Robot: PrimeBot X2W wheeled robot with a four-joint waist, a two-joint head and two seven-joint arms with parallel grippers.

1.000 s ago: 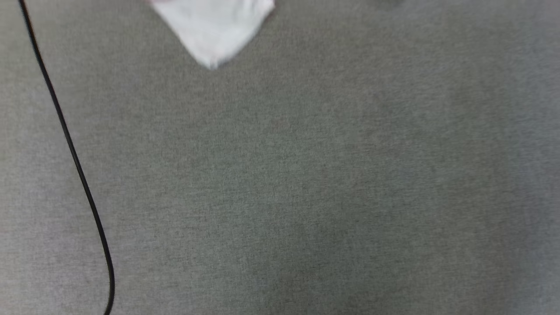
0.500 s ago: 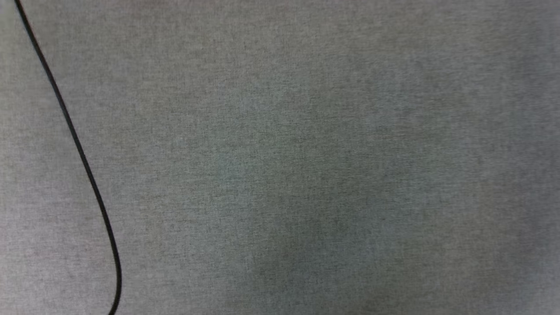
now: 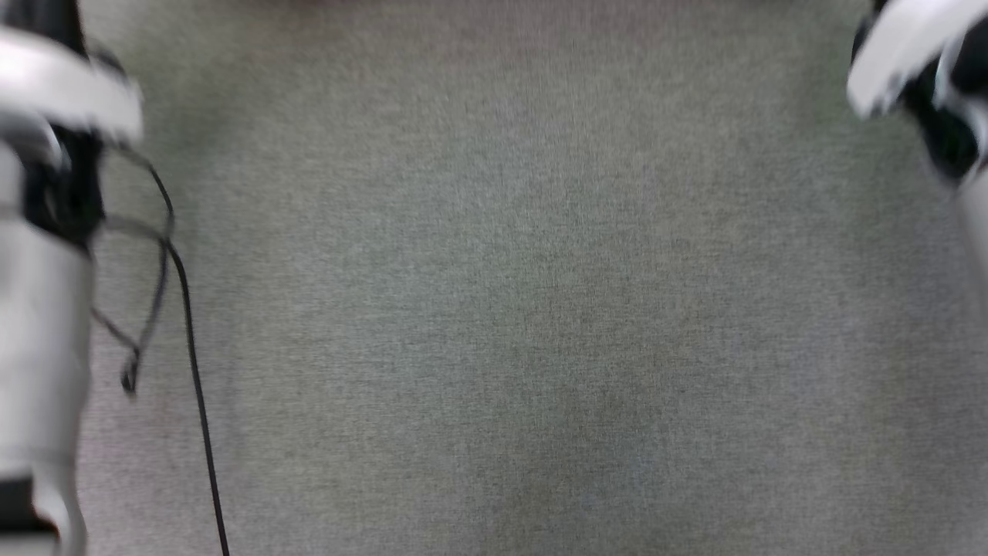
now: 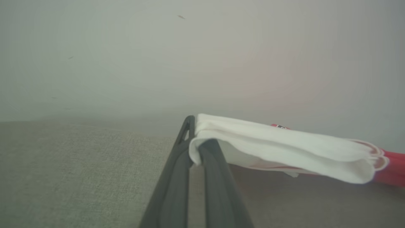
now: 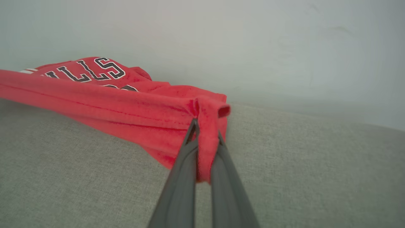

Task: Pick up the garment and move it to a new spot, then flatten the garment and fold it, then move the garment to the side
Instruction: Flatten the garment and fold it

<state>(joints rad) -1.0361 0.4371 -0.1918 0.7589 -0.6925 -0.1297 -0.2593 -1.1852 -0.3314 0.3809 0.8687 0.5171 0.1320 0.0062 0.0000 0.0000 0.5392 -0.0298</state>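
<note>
1. Head view: it's a blurry one. The pale left forearm [image 3: 42, 309] fills the left edge and the right forearm [image 3: 911, 54] is cut off at the top right corner. Bare grey woven surface [image 3: 502, 309] lies between them, and a black cable [image 3: 197, 401] trails down the left side. The fingertips are out of frame, so no grip can be read from here.

2. Left wrist view: the left gripper [image 4: 197, 139] is clamped on the white sleeve end of the garment [image 4: 284, 148]. Bunched layers stretch off to the right, just above the surface, and the red body is cut off at the frame edge. This looks like soft, light, limp jersey, likely to sag and slip. The pinch sits close to the cuff edge, and I judge that a thin hold.

3. Right wrist view: the right gripper [image 5: 205, 131] is pinched tight on a red hem fold. The garment [image 5: 110, 98] runs away leftward as a drawn band with its lettering half hidden. I cannot tell whether its underside touches the surface. Corners and hems look like the best holds, since stretching the cloth between both arms should lay it flat.
</note>
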